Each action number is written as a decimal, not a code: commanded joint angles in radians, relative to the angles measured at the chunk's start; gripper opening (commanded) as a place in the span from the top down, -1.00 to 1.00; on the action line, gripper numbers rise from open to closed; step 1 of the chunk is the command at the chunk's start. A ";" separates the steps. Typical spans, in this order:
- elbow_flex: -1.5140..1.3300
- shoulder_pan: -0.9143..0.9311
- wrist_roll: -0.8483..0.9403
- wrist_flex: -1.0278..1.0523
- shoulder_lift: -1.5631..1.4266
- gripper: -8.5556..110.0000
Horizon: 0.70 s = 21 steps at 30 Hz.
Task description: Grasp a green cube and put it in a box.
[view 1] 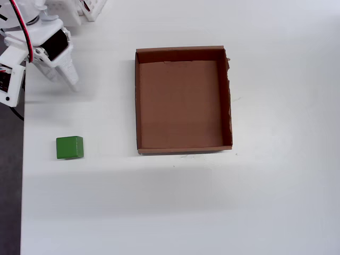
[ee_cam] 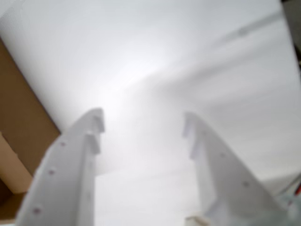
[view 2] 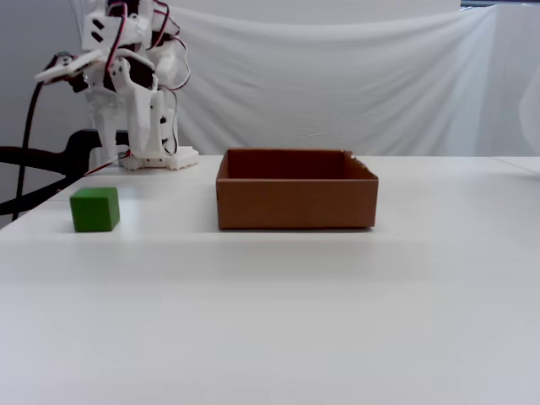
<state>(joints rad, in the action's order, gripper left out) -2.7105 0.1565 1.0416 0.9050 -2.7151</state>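
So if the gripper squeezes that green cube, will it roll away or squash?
The green cube sits flat on the table, so it probably slides, not rolls. Its crisp edges suggest it's stiff. Matte faces likely grip well.

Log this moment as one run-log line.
phase: pre-grasp | gripper: open, empty, away from cube | green cube: on table, left of box in overhead view | box: empty

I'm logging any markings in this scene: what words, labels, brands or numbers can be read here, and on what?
None can be read: the green cube, the box, the white table, the backdrop cloth and the gripper show no text, label or number in any view.
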 commanded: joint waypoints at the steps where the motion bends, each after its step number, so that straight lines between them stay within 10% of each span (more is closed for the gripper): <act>1: 0.086 0.017 0.054 -0.005 0.055 0.49; 21: 0.537 0.067 0.247 0.124 0.514 0.49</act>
<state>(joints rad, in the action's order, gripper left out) -2.2749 0.2194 1.2579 1.0201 -2.2442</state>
